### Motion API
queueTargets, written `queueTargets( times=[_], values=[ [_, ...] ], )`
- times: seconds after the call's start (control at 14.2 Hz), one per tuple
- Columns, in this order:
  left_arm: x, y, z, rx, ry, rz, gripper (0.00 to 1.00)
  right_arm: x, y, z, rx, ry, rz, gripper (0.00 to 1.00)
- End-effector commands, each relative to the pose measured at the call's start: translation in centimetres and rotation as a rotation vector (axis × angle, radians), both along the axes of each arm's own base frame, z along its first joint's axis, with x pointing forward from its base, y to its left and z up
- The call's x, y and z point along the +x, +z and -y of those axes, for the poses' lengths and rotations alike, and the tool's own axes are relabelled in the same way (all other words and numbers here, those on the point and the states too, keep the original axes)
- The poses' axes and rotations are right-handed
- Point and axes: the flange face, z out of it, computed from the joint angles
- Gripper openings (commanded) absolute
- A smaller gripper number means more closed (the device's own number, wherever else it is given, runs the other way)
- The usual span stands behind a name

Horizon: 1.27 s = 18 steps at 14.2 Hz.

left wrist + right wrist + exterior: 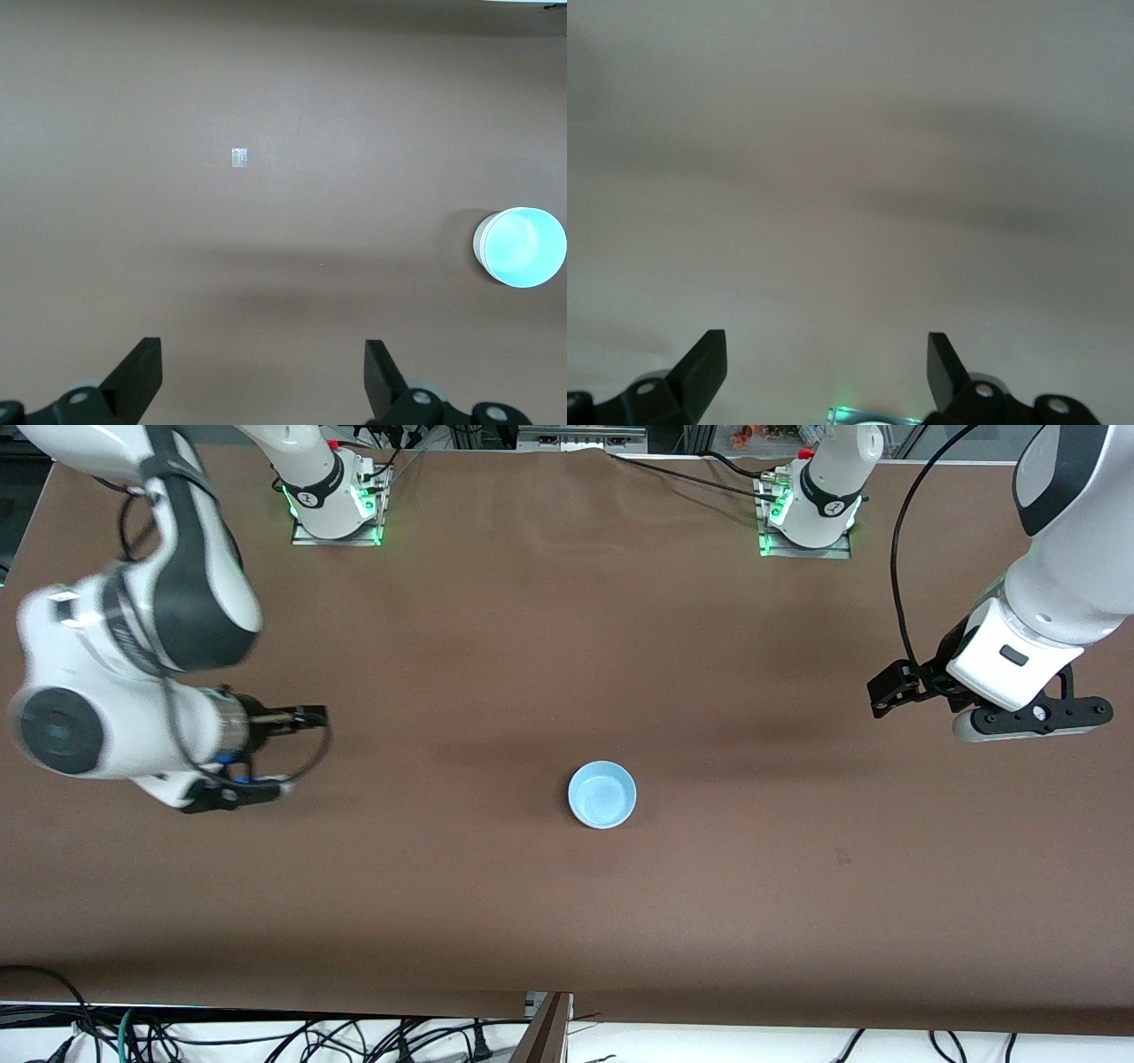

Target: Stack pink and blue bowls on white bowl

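Front view. 1 stack of bowls on the brown table (567,646), near the middle. The blue bowl (602,794) is on top and hides whatever it sits in from this height. No pink or white bowl stands anywhere else on the table. My right gripper (266,753) hangs over the right arm's end of the table, at about 9 o'clock from the stack and well apart from it. My left gripper (895,689) hangs over the left arm's end, at about 2 o'clock from the stack, also well apart. Neither hand carries anything.

Left wrist view. My left gripper (263,372) has its jaws spread wide and empty over bare table. The stack shows at the edge of the frame: blue bowl (527,247) uppermost, with a white bowl (479,248) showing as a wall around and below it. The pink bowl is not visible here; I judge it nested between them, though I cannot confirm that. 1 small pale mark (238,157) lies on the table.

Right wrist view. My right gripper (826,367) has its jaws wide apart, empty, over blurred bare table.

Step in hand: I judge the stacking done and both arms clear. Next move: nothing beyond parking both arms.
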Motion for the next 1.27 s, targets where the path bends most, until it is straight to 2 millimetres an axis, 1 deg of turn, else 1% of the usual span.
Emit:
queueTargets(
  times=[0.0,0.14,0.21,0.28,0.35,0.42,0.49,0.56,0.63,0.7,0.99,1.2],
  values=[
    [0.6,-0.4,0.7,-0.024,-0.005,0.0,1.0,-3.1,5.0,2.4,-0.055,-0.011,0.074,1.0],
    [1.8,-0.1,0.6,-0.042,0.0,0.015,1.0,-4.3,9.6,4.9,-0.063,-0.059,0.154,1.0],
    [2.0,-0.2,1.0,-0.045,-0.007,0.015,1.0,-5.3,11.9,5.2,-0.058,-0.062,0.191,1.0],
    [2.0,-0.3,1.0,-0.047,-0.007,0.013,1.0,-6.1,13.7,5.8,-0.065,-0.074,0.22,1.0],
    [2.0,-0.3,1.0,-0.047,-0.007,0.013,1.0,-6.3,14.1,6.5,-0.073,-0.084,0.238,1.0],
    [2.0,-0.2,1.0,-0.049,-0.007,0.014,1.0,-6.3,14.0,6.8,-0.076,-0.086,0.246,1.0],
    [2.0,-0.3,1.0,-0.049,-0.007,0.013,1.0,-7.0,14.1,7.7,-0.082,-0.099,0.238,1.0],
    [2.0,-0.3,1.0,-0.049,-0.007,0.013,1.0,-7.9,14.5,8.1,-0.084,-0.106,0.235,1.0],
    [2.0,-0.3,1.0,-0.047,-0.007,0.013,1.0,-9.0,14.6,8.1,-0.088,-0.114,0.226,1.0],
    [2.0,-0.3,1.0,-0.047,-0.007,0.013,1.0,-9.7,14.5,8.2,-0.092,-0.121,0.219,1.0],
    [2.0,-0.3,1.0,-0.046,-0.01,0.014,1.0,-10.6,14.1,8.1,-0.086,-0.117,0.187,1.0],
    [2.0,-0.3,1.0,-0.046,-0.01,0.014,1.0,-10.4,13.7,8.2,-0.087,-0.128,0.176,1.0]
  ],
)
